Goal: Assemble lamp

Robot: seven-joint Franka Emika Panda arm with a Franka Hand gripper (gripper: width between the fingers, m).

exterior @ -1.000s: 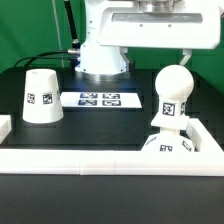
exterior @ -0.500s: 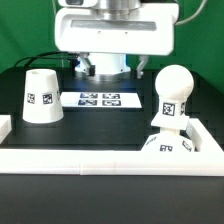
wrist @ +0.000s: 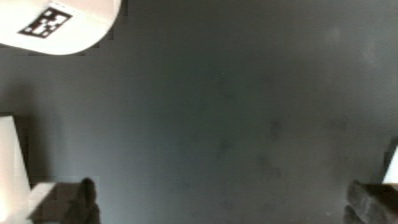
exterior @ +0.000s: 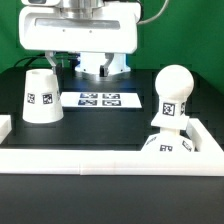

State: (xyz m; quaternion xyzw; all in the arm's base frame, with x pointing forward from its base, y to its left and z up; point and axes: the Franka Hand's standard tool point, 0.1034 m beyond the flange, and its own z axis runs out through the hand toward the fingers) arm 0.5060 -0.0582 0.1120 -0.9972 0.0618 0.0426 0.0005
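Note:
The white cone shade (exterior: 41, 95) stands on the black table at the exterior view's left, and its tagged edge shows in the wrist view (wrist: 57, 22). The ball-shaped bulb (exterior: 172, 92) sits upright on the square stepped base (exterior: 167, 146) at the exterior view's right. My gripper (exterior: 78, 62) hangs high above the table, in front of and slightly to the right of the shade. In the wrist view the gripper (wrist: 219, 205) is open and empty, with its fingertips (wrist: 63, 203) far apart over bare table.
The marker board (exterior: 98, 99) lies flat in the middle at the back. Long white rails (exterior: 100, 160) run along the front and up both sides; one rail shows in the wrist view (wrist: 11, 160). The base stands in the rails' right corner.
The arm has moved steadily towards the exterior view's left, from above the bulb to near the shade. The lamp parts have not moved.

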